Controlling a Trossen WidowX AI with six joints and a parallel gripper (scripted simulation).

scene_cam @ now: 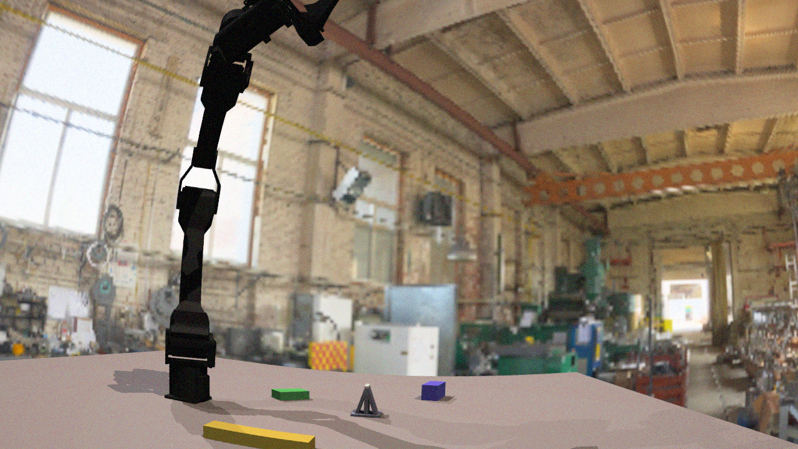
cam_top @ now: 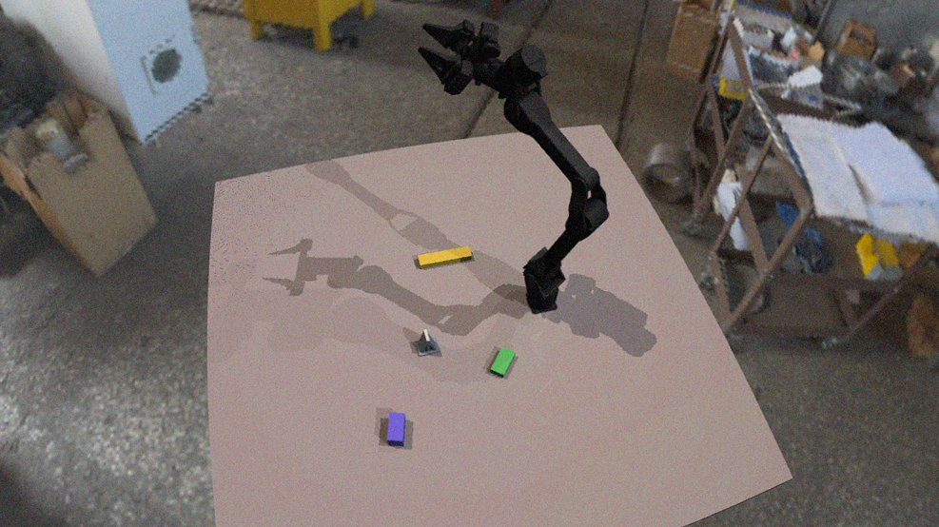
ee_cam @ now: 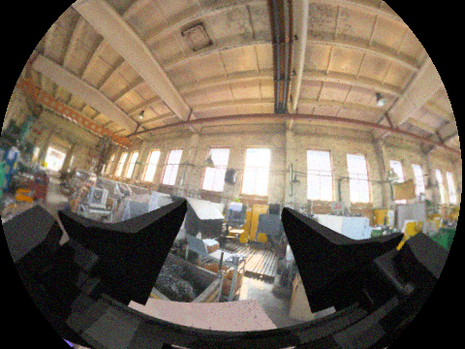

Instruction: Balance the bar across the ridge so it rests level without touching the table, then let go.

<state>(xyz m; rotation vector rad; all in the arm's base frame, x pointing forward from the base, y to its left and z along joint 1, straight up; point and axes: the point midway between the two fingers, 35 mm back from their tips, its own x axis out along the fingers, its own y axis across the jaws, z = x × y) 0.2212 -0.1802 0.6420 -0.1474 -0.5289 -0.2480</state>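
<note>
The yellow bar [cam_top: 444,257] [scene_cam: 259,434] lies flat on the pinkish table top [cam_top: 550,466] [scene_cam: 100,385], in front of the arm's base in the exterior view. The small grey ridge [cam_top: 427,339] [scene_cam: 366,403] stands upright with a pale top edge and nothing on it. My gripper [cam_top: 422,38] [ee_cam: 235,208] is open with nothing between its fingers. It is raised high above the table and points outward, far from the bar and the ridge. Its fingertips are cut off at the top of the exterior view. The wrist view does not show the bar or the ridge.
A green block [cam_top: 501,361] [scene_cam: 290,394] lies between the ridge and the arm's base side of the table. A purple block [cam_top: 396,427] [scene_cam: 432,390] lies on the other side of the ridge from the bar. The arm's shadow falls across the table.
</note>
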